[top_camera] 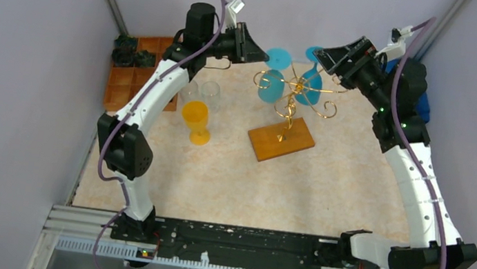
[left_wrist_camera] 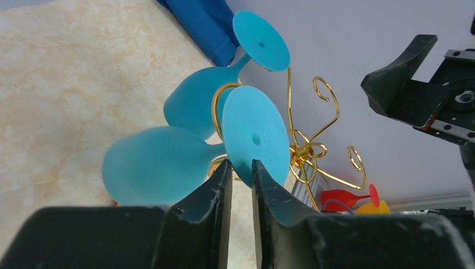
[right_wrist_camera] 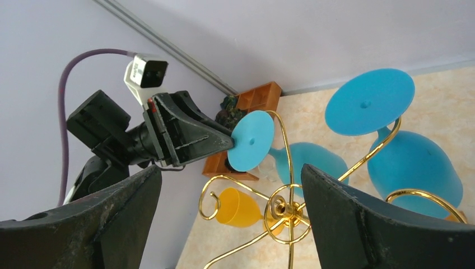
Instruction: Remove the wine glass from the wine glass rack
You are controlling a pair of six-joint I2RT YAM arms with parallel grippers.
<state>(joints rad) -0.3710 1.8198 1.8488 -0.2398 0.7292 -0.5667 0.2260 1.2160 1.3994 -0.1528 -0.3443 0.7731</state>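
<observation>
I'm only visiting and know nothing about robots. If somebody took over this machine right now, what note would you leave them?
Left: the left claw looks closed on the round foot of one blue plastic wine glass.
Right: the right claw is wide open and holds nothing, close to the rack.
Things: the gold wire wine glass rack carries both glasses upside down; the second blue glass is untouched.
Done: grip taken.
Left to do: slide the held glass off its curled arm.

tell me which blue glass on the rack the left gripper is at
The blue glass on the left arm's side: its foot disc sits between the left gripper's fingertips. The other blue glass hangs clear, further off.
</observation>
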